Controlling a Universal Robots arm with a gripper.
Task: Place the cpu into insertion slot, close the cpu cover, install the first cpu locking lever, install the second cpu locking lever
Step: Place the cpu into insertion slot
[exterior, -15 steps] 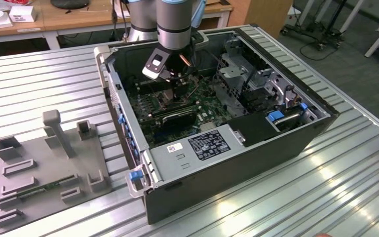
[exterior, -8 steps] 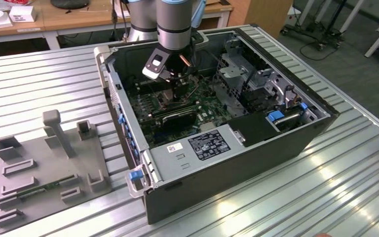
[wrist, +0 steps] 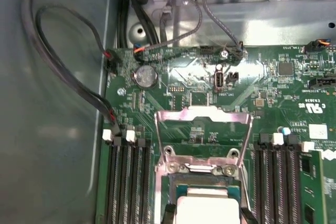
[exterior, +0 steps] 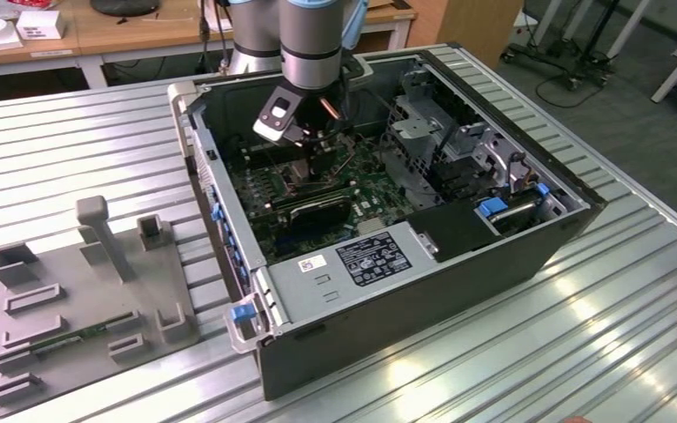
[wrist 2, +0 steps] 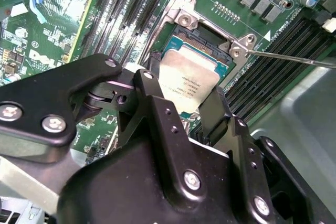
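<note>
Your gripper (wrist 2: 181, 92) pinches the chip (wrist 2: 191, 74) by opposite edges, mid-frame in the second wrist view over the socket (wrist 2: 202, 35): light, stiff, probably fragile underneath, so grip edges only.

— Can we read any words here?
— No. We see tiny print on the cpu (wrist 2: 188, 85), white letters on the green board (wrist: 273, 85) around the cpu, and a label (exterior: 373, 257) on the metal box (exterior: 345, 284) near the cpu. All too small for us.
</note>
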